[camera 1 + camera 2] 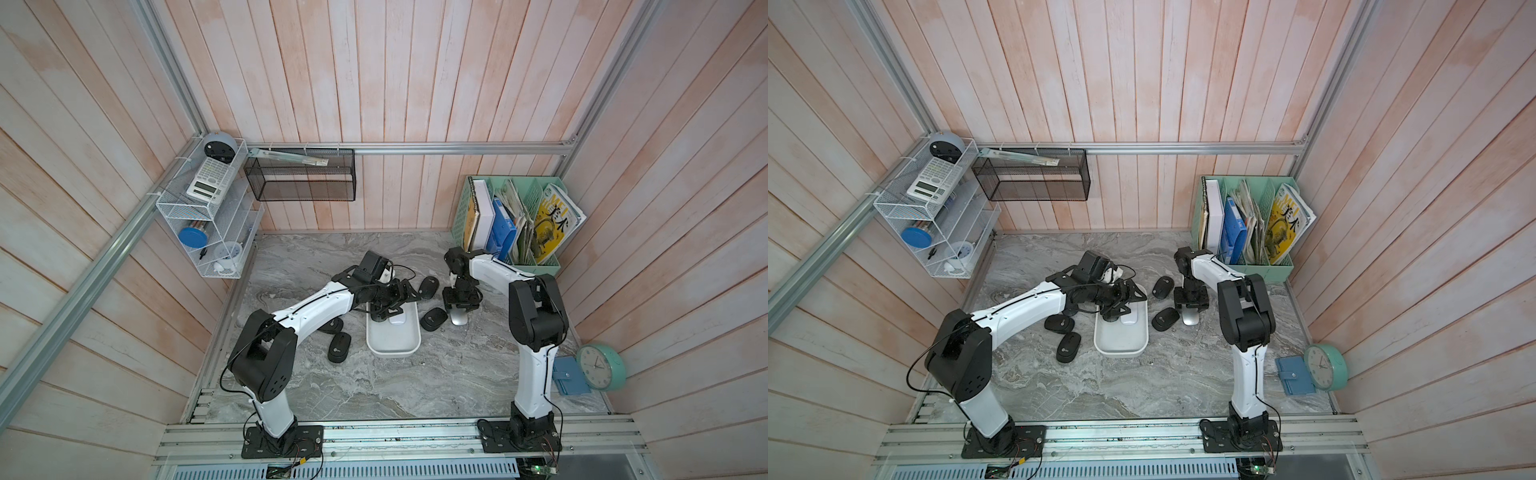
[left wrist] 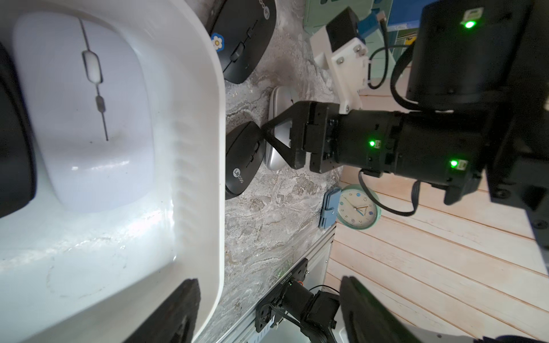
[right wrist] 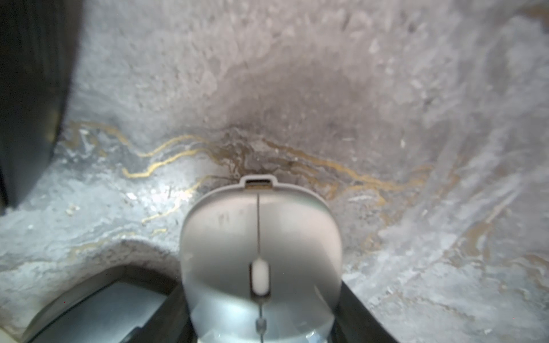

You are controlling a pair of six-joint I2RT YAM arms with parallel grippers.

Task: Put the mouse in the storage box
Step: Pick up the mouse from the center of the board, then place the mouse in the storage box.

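Now, right claw [image 1: 459, 311] gripping silver mouse [image 1: 459, 319], near storage box [image 1: 392, 338]

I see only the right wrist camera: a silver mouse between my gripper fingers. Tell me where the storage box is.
Observer: The storage box lies to the left of the silver mouse.
Operator: Report what lies between them.
Observer: One black mouse, close beside the box's rim.
Operator: State what the box holds.
Observer: A white mouse lies at its far end, with the left gripper open just above that end.
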